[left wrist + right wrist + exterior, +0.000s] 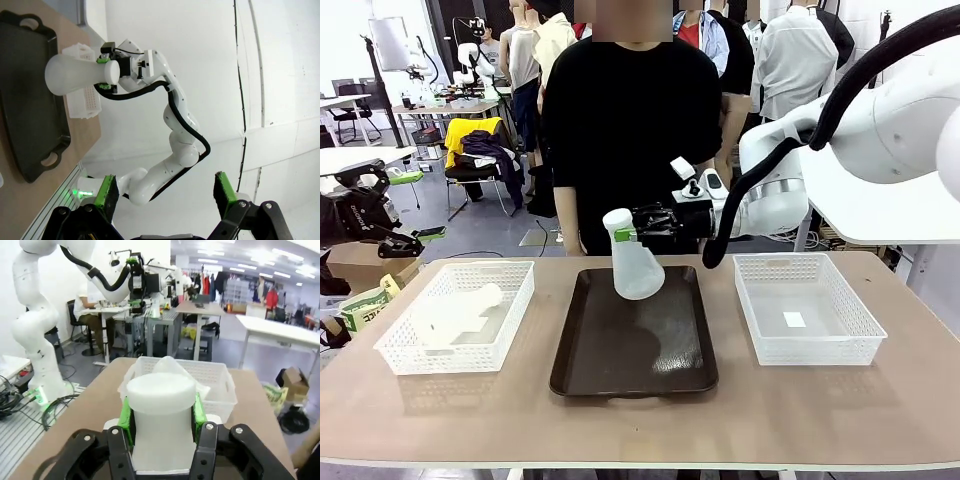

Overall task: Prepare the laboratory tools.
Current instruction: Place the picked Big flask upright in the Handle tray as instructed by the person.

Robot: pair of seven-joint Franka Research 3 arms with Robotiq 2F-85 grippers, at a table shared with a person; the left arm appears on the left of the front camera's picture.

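The right tool (623, 233) is clamped on the neck of 1 flask (638, 268). In the right wrist view its green pads (125, 421) press on both sides of the white neck. The flask hangs tilted over the far half of the dark tray (620, 372), neck toward 11 o'clock and base toward 5 o'clock. A shadow lying apart from the base suggests it is off the tray, though I cannot tell for sure.

The other flask (455, 315) lies on its side in the left basket (395, 348), at 9 o'clock from the tray. The right basket (820, 352) sits at 3 o'clock. The left tool (418, 206) is spread wide with nothing between its fingers, well off the surface (820, 415) at the far 9 o'clock side.

Risks as I judge them:
- The hold is on a smooth, narrow neck only. The wide body hangs off to 1 side, so it could pivot between the pads or slide out.
- Letting go while the flask leans would land it on the edge of its base. It would likely tip over and roll across the tray, or over the low rim.
- Lowering it without levelling first could jam the base edge into the tray and wrench the neck in the grip.
- The arm reaches close past the person (630, 130) standing at 12 o'clock, so a wide swing could brush them.
- The other flask lies flat and loose, so a grasp there may push it away rather than catch it.
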